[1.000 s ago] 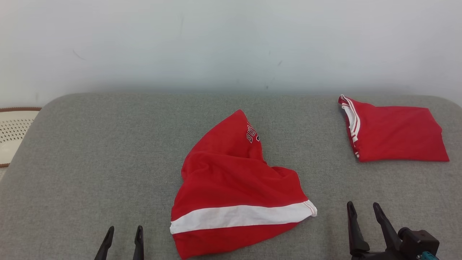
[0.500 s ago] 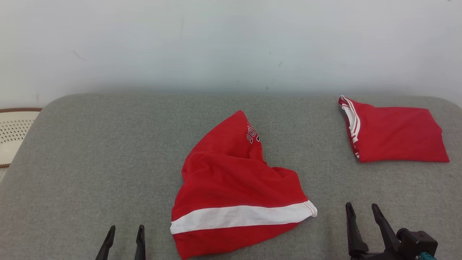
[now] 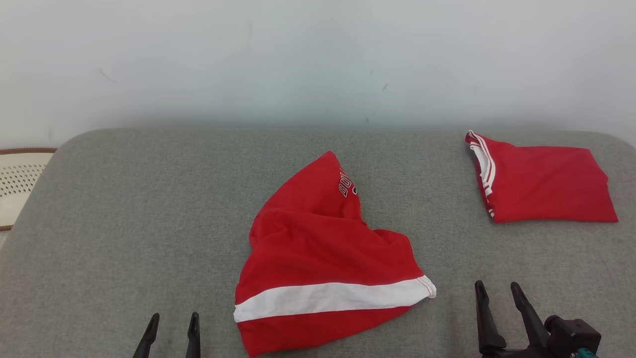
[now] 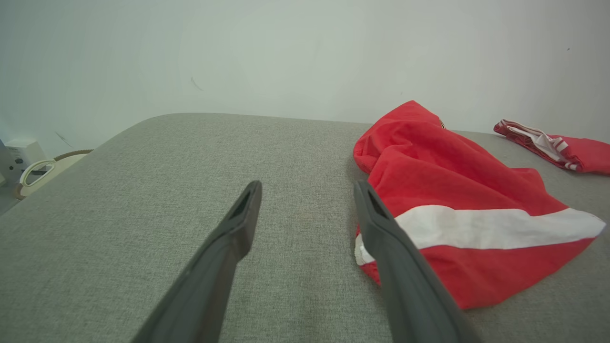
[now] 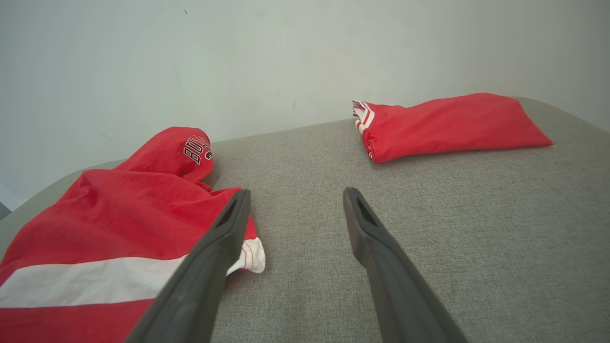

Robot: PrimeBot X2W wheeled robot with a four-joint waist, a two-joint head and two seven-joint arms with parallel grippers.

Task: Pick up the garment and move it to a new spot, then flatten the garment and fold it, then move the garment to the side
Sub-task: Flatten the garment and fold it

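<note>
A crumpled red garment [image 3: 323,253] with a white stripe and some lettering lies in the middle of the grey padded table [image 3: 149,209]. It also appears as the red garment [image 4: 448,190] right of my left fingers, and as the red garment [image 5: 124,224] left of my right fingers. My left gripper [image 3: 174,318] is open at the table's near edge, left of the garment and apart from it. My right gripper [image 3: 497,288] is open at the near right, also clear of the cloth. Both hold nothing.
A second red garment [image 3: 541,184], folded flat, lies at the table's far right; it is also the folded piece [image 5: 452,124] ahead of my right fingers. A cream perforated basket [image 3: 17,184] stands beyond the table's left edge. A pale wall rises behind the table.
Both grippers have slipped slightly lower in the head view. The garments have not moved.
</note>
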